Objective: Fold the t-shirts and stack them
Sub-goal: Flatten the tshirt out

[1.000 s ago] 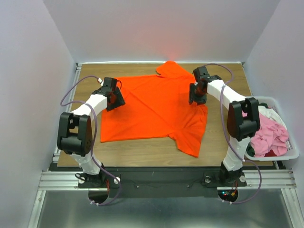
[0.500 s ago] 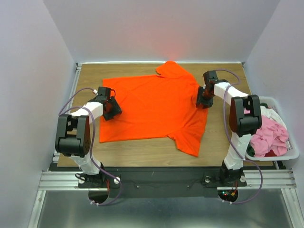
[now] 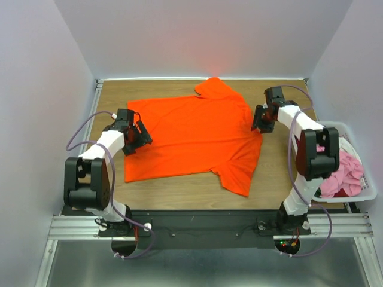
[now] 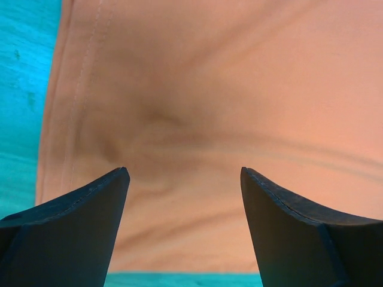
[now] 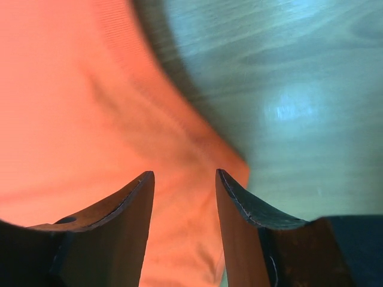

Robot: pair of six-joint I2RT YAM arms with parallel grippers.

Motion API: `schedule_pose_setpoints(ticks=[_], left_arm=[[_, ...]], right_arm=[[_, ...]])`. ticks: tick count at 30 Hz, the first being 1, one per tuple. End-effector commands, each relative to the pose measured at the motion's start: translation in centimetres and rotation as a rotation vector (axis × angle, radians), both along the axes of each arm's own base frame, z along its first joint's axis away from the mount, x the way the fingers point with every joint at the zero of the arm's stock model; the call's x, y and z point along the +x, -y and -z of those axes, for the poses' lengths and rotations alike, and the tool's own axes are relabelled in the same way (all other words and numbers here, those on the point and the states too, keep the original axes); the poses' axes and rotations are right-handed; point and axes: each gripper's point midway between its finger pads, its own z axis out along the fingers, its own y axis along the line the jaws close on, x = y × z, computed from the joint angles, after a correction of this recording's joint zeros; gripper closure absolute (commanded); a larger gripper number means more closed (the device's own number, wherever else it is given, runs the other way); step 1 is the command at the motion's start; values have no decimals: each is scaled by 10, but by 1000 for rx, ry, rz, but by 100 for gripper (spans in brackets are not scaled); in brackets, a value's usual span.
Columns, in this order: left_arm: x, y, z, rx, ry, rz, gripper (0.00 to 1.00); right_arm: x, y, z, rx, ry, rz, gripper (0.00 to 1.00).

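Note:
A bright orange t-shirt (image 3: 191,134) lies spread flat on the wooden table (image 3: 281,173), with one sleeve at the far edge and one at the near right. My left gripper (image 3: 141,137) hovers over the shirt's left edge, jaws wide open, and the left wrist view shows only wrinkled orange cloth (image 4: 197,107) between them, hem on the left. My right gripper (image 3: 261,122) sits at the shirt's right edge. Its jaws stand apart over the orange cloth (image 5: 90,107) beside bare table, nothing pinched. More t-shirts, pink (image 3: 344,170) and white (image 3: 343,143), lie in the bin.
A white plastic bin (image 3: 365,194) stands off the table's right edge, next to the right arm. Grey walls close in on the left, right and back. A metal rail (image 3: 197,224) runs along the near edge by the arm bases.
Both grippers have moved, the left one toward the near side along the shirt's left edge and the right one rightward to its right edge. The left jaws have opened wider. The shirt lies flatter.

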Motion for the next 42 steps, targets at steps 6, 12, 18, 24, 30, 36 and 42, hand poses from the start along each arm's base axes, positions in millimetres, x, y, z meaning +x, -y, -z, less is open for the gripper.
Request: schedule_pose_setpoints(ticks=[6, 12, 18, 24, 30, 36, 42], left_arm=[[-23, -8, -82, 5, 203, -111, 13], [-72, -7, -57, -92, 177, -263, 16], [-92, -24, -29, -48, 116, -392, 18], [-103, -39, -12, -37, 88, -534, 23], [-114, -57, -5, 13, 46, -626, 26], [-122, -56, 5, -16, -31, -688, 27], [-124, -60, 16, 23, -105, -712, 27]], right_arm=[[-70, -10, -62, 81, 111, 3, 48], [-152, -21, -37, 168, -37, 36, 48], [-186, -31, -33, 244, -70, 55, 48], [-177, -27, -32, 228, -40, 91, 48], [-161, -23, -32, 196, -20, 85, 48], [-145, -17, -35, 154, 6, 77, 48], [-134, -17, -39, 150, 21, 67, 48]])
